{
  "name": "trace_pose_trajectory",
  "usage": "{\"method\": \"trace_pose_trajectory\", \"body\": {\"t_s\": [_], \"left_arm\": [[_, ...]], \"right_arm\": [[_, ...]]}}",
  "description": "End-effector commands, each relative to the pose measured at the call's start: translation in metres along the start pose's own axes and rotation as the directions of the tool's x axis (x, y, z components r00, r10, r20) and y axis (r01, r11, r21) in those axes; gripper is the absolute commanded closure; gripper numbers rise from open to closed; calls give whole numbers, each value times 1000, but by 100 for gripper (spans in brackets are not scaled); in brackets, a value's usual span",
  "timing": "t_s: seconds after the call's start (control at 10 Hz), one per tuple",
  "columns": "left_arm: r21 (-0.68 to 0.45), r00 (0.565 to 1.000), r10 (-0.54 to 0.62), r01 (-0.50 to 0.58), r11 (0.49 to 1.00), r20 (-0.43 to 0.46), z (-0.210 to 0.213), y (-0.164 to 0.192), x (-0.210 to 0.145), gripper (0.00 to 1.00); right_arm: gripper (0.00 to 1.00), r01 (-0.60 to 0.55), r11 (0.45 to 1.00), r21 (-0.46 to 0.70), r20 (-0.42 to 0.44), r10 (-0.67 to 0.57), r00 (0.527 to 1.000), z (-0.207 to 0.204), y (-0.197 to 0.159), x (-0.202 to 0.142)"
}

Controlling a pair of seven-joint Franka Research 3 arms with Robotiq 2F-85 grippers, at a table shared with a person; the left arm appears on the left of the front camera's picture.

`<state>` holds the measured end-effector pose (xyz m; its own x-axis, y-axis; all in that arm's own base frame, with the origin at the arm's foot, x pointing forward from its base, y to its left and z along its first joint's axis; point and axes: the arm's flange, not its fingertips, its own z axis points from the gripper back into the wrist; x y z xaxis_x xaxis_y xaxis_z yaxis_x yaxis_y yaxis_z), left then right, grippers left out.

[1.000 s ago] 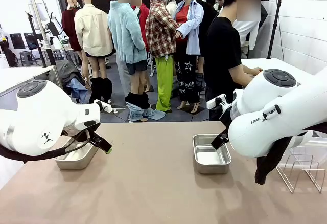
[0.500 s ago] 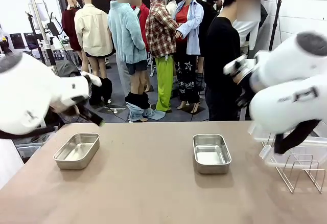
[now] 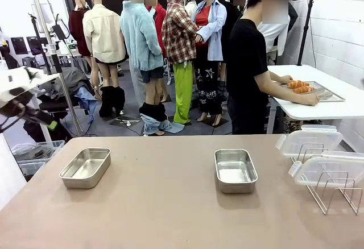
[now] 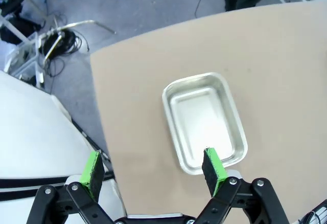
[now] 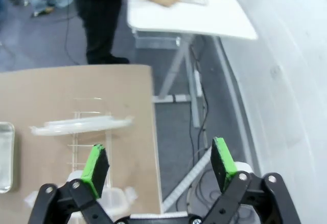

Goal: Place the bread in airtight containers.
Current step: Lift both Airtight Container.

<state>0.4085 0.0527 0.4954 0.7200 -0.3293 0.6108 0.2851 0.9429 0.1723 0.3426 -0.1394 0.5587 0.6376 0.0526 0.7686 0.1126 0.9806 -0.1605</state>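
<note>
- Bread (image 3: pixel 298 85) – two rolls on a tray (image 3: pixel 333 96) on the white table (image 3: pixel 341 110) at the far right, well apart from the tins.
- Person (image 3: pixel 248 61) stands at that white table, one hand (image 3: pixel 311 99) at the tray just beside the bread.
- Left tin (image 3: pixel 86 167) sits on the brown table (image 3: pixel 170 215), near its left edge, lid off, nothing inside.
- Right tin (image 3: pixel 235 170) sits near the middle, lid off, nothing inside; the two tins are well apart.
- Lids (image 3: pixel 309 141) – two clear ones, resting on the wire rack (image 3: pixel 335 195) at the table's right side, one behind the other.
- Left gripper (image 4: pixel 153 165) is up above the table's left edge, jaws wide apart, holding nothing. In the left wrist view one green pad overlaps the left tin's rim and the other lies over the floor side.
- Right gripper (image 5: pixel 157 157) is up above the table's right edge, jaws wide apart, holding nothing. Below it the right wrist view shows a lid on the rack, and beyond that the floor and the white table.
</note>
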Motion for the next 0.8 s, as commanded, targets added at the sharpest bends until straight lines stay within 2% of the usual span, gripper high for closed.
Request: {"method": "trace_pose_trajectory", "body": {"t_s": [0.0,0.1,0.2,0.7], "left_arm": [[-35,1000,10,-11,999,-17,-12,11,-7,0],[-74,999,44,-45,996,-4,-17,0,-6,0],[-3,1000,21,-21,1000,-18,-7,15,-12,0],[-3,1000,21,-21,1000,-18,-7,15,-12,0]], "right_arm": [[0,104,995,-1,-34,-104,994,-23,-11,-75],[0,110,990,94,-45,-106,993,-38,-8,-87],[0,74,997,-20,-31,-75,997,-10,-32,-17],[0,74,997,-20,-31,-75,997,-10,-32,-17]]}}
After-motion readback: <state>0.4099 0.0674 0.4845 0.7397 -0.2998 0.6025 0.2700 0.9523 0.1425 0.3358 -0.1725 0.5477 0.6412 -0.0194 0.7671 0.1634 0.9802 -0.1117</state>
